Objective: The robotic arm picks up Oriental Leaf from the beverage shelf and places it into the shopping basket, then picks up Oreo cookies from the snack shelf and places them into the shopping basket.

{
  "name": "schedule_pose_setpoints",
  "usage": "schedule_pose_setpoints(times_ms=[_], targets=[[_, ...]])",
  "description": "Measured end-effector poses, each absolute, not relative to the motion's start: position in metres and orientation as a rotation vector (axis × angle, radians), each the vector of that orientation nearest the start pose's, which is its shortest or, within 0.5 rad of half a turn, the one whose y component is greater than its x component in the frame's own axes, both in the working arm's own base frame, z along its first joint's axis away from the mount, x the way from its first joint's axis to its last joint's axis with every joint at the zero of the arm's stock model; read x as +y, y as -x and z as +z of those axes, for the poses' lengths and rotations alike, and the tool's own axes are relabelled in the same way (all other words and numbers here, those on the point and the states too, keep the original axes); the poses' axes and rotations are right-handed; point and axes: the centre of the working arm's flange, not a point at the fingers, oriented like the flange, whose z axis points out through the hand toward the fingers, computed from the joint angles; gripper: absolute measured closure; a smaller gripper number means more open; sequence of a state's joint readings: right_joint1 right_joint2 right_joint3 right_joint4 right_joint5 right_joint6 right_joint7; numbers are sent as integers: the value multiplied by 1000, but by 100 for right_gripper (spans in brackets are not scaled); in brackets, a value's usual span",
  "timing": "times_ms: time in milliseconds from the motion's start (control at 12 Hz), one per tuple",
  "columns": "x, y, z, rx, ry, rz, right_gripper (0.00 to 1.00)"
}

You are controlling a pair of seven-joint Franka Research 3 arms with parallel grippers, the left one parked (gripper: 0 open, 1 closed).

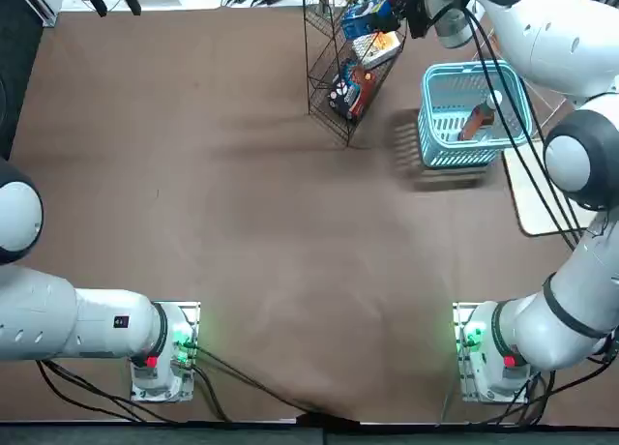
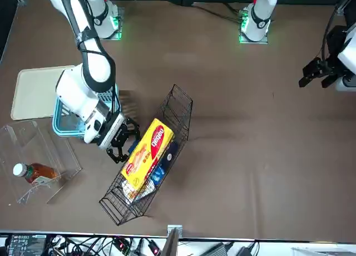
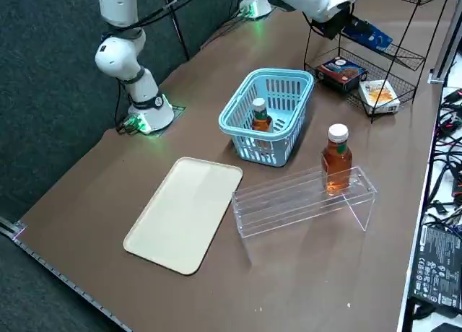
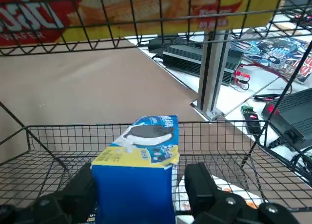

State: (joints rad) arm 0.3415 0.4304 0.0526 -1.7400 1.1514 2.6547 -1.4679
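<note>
Fingers: spread in the right wrist view, astride the pack; the right gripper [image 4: 139, 177] reaches into the rack, one finger close beside the pack, a slim gap at the other.
Oreo cookies [image 4: 134, 192]: standing between the fingers, on the snack shelf's middle tier [image 3: 401, 55] in the right side view.
Grip: centre on the pack before closing, so neither side gets shoved; squeeze evenly and lightly, as a card pack would likely dent.
Way out: draw back level until clear of the wires, then lift; rising too soon could snag the tier above.
Yellow box [image 2: 147, 154]: plain overhead in the front and wrist views, barely inside the right side view's frame; this is the thing to avoid knocking.
Shopping basket [image 3: 249, 133]: near the snack shelf [image 1: 311, 77]; the front view has the robotic arm [image 2: 83, 94] partly covering it.
Oriental Leaf [image 3: 261, 123]: already in the basket, shown by the top and right side views, not made out in the front one. Set the pack beside it.
Beverage shelf [image 3: 289, 208]: farther off, bearing another tea bottle [image 3: 337, 161]; leave that alone.
</note>
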Motion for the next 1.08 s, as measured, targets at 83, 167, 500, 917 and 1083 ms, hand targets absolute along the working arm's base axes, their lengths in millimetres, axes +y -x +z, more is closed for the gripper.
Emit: schedule_pose_setpoints(times_ms=[83,167,500,917,1083], targets=[[237,-647,370,-1120,2249,-997,0],[237,-647,370,-1120,2248,-997,0],[238,-648,367,-1120,2250,-992,0],[242,-646,366,-1126,2247,-990,1],[242,-646,366,-1126,2248,-991,5]])
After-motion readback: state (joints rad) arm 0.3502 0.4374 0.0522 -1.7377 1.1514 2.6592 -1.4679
